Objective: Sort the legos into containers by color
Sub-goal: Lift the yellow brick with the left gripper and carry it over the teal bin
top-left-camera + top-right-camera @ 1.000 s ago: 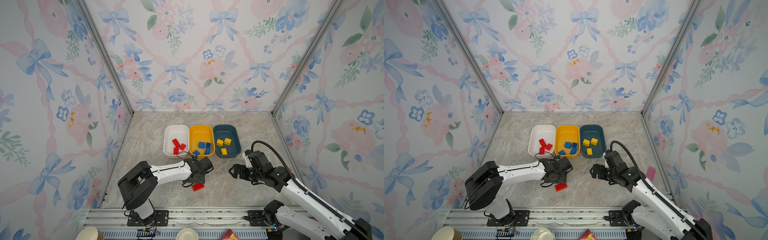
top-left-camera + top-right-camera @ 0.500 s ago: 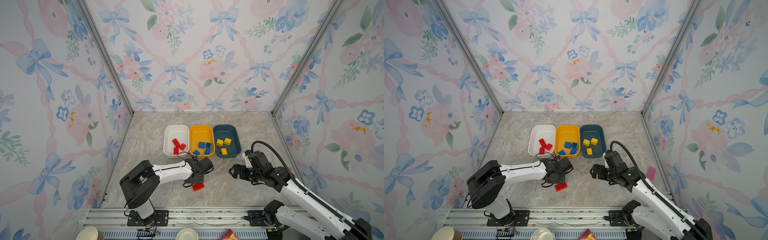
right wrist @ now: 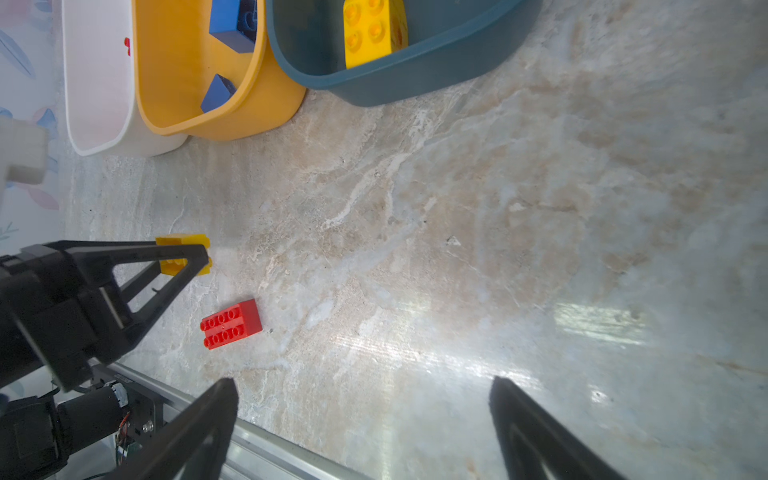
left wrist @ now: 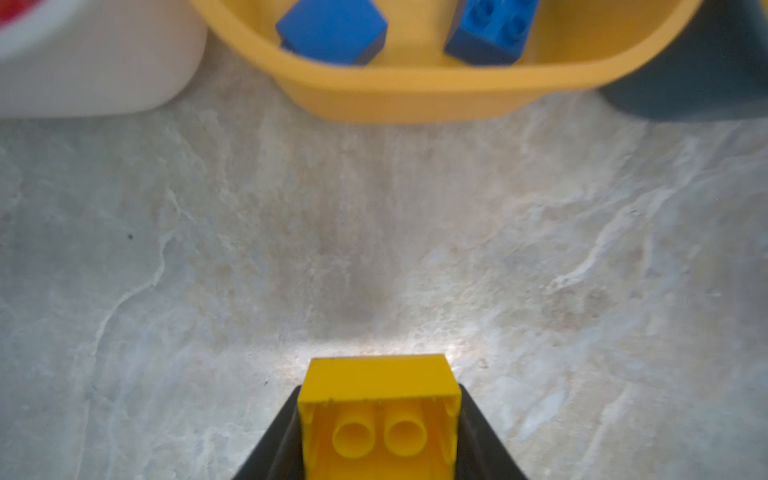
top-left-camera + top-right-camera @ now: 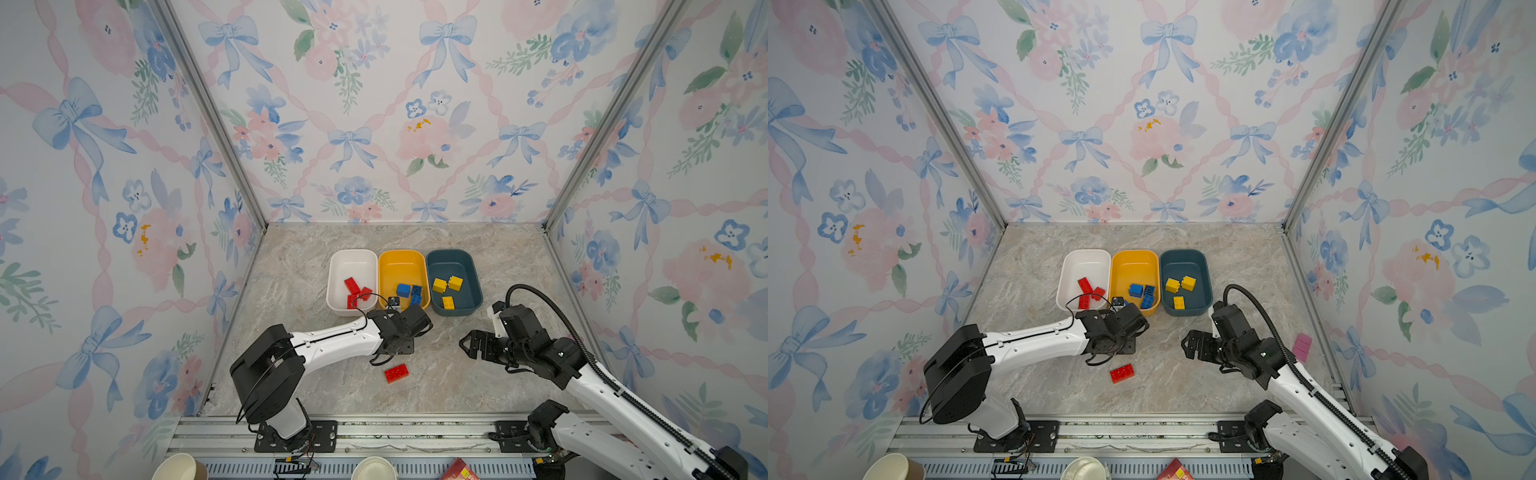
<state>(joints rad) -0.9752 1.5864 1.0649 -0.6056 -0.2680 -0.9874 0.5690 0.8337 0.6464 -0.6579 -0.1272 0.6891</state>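
Left gripper (image 4: 379,432) clamped on a yellow brick (image 4: 376,372) near the yellow-orange tub (image 4: 415,95) — right gripper (image 3: 362,386) spread wide, empty — red brick (image 5: 395,372) loose on the table (image 5: 457,386) between the arms.

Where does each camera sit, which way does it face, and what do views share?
Top views: high at the front, looking down on the table, tubs, left arm, right arm.
Left wrist: behind the left gripper, which grips a yellow brick, facing the yellow-orange tub.
Right wrist: behind the open right gripper, looking at the table.
Shared: right wrist and both top views show the loose red brick.
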